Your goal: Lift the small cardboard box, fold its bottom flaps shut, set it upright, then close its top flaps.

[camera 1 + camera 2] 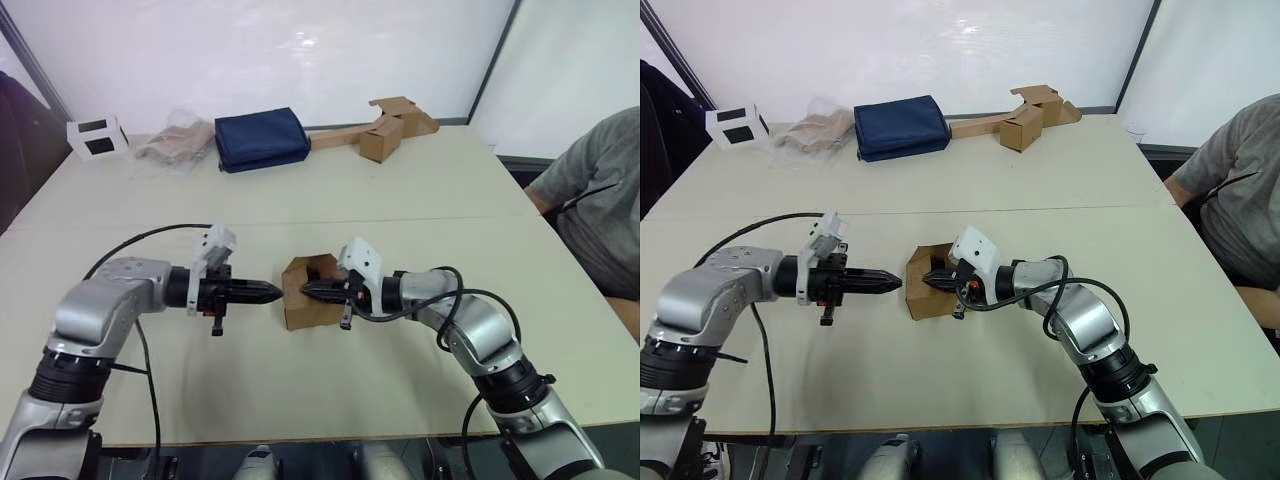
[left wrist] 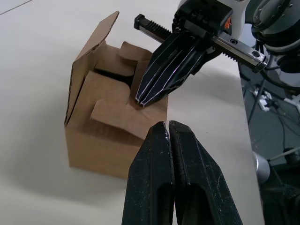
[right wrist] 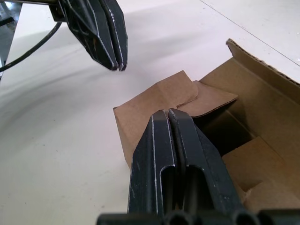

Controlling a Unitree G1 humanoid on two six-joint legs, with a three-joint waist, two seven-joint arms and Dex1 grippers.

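Jaws closed on both: right gripper (image 1: 306, 290) over small cardboard box (image 1: 298, 305), left gripper (image 1: 274, 292) beside.

The small cardboard box (image 1: 928, 290) sits on the pale surface (image 1: 970, 180), top flaps partly open. The right hand (image 1: 932, 281) pokes into its top with fingers pressed together; the left hand (image 1: 895, 283), also closed, points at it just beside.
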